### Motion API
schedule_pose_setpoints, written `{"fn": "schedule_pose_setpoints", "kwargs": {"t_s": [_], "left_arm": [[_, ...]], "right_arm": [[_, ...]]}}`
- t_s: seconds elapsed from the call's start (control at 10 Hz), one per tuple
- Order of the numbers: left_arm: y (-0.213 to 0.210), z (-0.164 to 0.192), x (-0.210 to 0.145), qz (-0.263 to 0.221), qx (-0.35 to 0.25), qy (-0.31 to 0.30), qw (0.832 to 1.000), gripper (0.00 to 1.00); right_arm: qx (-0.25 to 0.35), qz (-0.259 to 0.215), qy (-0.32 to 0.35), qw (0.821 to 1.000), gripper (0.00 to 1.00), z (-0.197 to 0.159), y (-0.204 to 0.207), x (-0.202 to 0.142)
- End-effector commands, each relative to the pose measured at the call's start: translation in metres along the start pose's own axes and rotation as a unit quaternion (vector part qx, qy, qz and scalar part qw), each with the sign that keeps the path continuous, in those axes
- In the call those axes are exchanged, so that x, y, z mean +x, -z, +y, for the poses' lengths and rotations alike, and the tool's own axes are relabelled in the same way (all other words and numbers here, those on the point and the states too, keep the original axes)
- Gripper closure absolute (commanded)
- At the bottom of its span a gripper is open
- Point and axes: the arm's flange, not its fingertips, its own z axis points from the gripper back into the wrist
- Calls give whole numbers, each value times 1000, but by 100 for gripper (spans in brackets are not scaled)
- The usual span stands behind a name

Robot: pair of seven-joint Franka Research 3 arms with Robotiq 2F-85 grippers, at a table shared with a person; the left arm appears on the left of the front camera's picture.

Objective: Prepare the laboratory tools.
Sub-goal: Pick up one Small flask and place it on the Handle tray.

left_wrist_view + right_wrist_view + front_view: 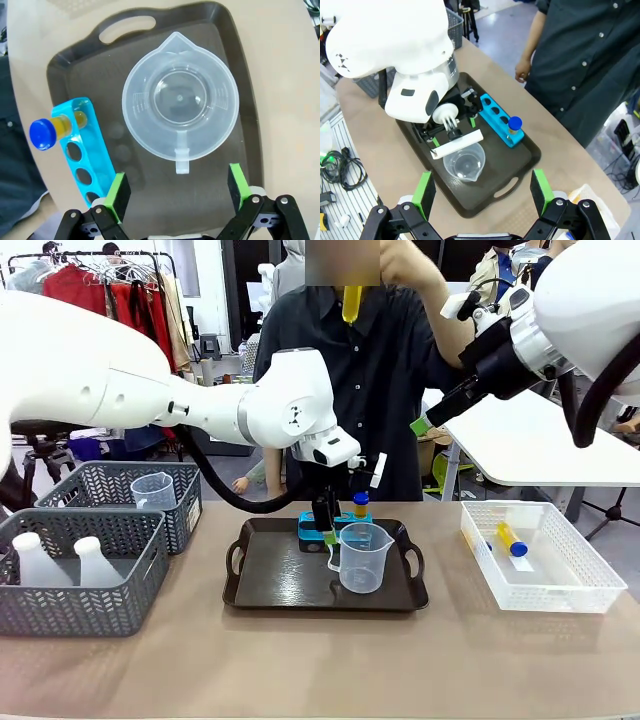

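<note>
On the near half of the dark tray (280, 585), right of its middle: the clear measuring jug (180, 100), upright and empty. Points its spout away from the left tool (177, 189) and its handle (182, 161) straight toward it, in line with the tool's own fingers.

Over the tray, just beside the jug: the left tool, pads wide apart, gripping nothing. Hangs with the handle's tip just short of the gap and centred on it. Judged from that, calls for only a short push forward along the fingers, then a squeeze across the handle's thin width; no turn of the wrist needed. Height of the fingertips against the jug's rim: hard to tell.

Along the tray's far edge: the small blue tube rack (85, 145). Lies nearly parallel to the fingers in the left wrist view and holds one blue-capped tube (50, 131) of amber liquid in the end hole farthest from the tool, the other holes bare. Ends just beside one green pad (119, 192); touching or not, cannot tell. A likely snag on any sideways shift.

High above the tray and off to its right: the right tool (482, 187), pads apart, empty. Sits well away from the jug, which leaves the left arm plainly the nearer.
</note>
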Motion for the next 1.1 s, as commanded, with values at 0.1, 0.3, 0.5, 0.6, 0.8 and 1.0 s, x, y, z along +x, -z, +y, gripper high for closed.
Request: {"fn": "schedule_pose_setpoints", "kwargs": {"t_s": [0.1,0.3,0.5,0.6,0.8,1.0], "left_arm": [[-27,-22,-15,4,-10,-17,1000,0],[-62,-30,-22,10,-15,-6,1000,0],[-107,-29,-40,40,-3,-61,997,0],[-135,-34,-48,41,25,-102,994,0],[-191,-42,-64,48,102,-205,972,0],[-250,-53,-87,67,150,-317,934,0]], "right_arm": [[2,-2,-1,1000,0,-1,-1,0],[2,-2,-1,1000,0,-1,-1,0],[2,-2,-1,1000,0,-1,-1,0],[2,-2,-1,1000,0,-1,-1,0],[2,-2,-1,1000,0,-1,-1,0],[2,-2,-1,1000,0,-1,-1,0]]}}
